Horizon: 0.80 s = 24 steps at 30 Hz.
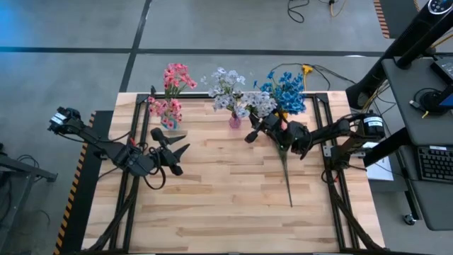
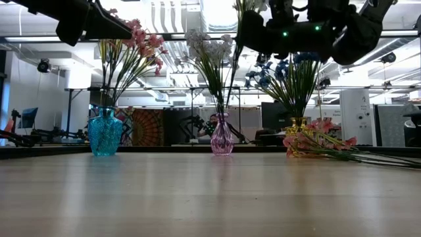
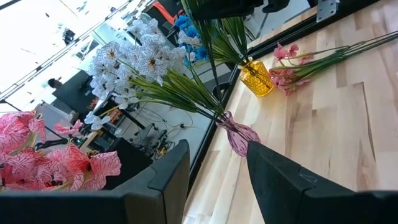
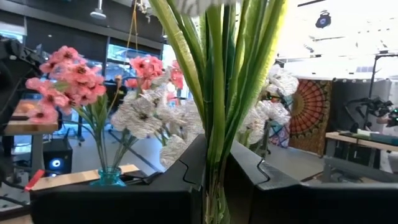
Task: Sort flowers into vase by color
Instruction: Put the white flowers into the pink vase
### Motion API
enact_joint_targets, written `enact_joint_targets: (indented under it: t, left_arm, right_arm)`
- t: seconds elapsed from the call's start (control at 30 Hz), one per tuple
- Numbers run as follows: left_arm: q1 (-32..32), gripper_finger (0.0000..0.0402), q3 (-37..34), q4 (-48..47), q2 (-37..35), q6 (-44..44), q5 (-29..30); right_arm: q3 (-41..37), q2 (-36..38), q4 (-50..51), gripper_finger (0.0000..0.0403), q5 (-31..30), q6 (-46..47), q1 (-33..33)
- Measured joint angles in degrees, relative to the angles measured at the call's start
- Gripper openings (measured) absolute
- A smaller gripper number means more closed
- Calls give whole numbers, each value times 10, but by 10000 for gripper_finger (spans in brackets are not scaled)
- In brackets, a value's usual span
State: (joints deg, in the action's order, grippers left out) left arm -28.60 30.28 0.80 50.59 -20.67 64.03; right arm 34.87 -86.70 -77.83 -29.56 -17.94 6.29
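Between the fingers of our right end effector (image 1: 282,132) a white flower spray (image 1: 260,103) is clenched by its green stems, just beside the pink vase (image 1: 235,120). Our left end effector (image 1: 175,150) hangs released (nothing between its fingers) near the turquoise vase (image 1: 168,122) of pink flowers (image 1: 177,76) on the tabletop (image 1: 226,205).

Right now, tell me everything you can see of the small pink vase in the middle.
The pink vase looks like translucent glass, with a bulbous body, a pinched neck and a flared lip. It stands upright near the far edge of the wooden table, between the teal vase and the yellow vase. Green stems of white flowers rise from it.
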Motion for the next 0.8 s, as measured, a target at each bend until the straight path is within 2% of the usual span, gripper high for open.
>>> enact_joint_targets:
  t: [0.33,0.8]
  left_arm:
    - [0,143,0,0,0,0,0]
    - [0,143,0,0,0,0,0]
  right_arm:
    - [0,0,13,28,0,43,13]
    - [4,-7,13,28,0,44,13]
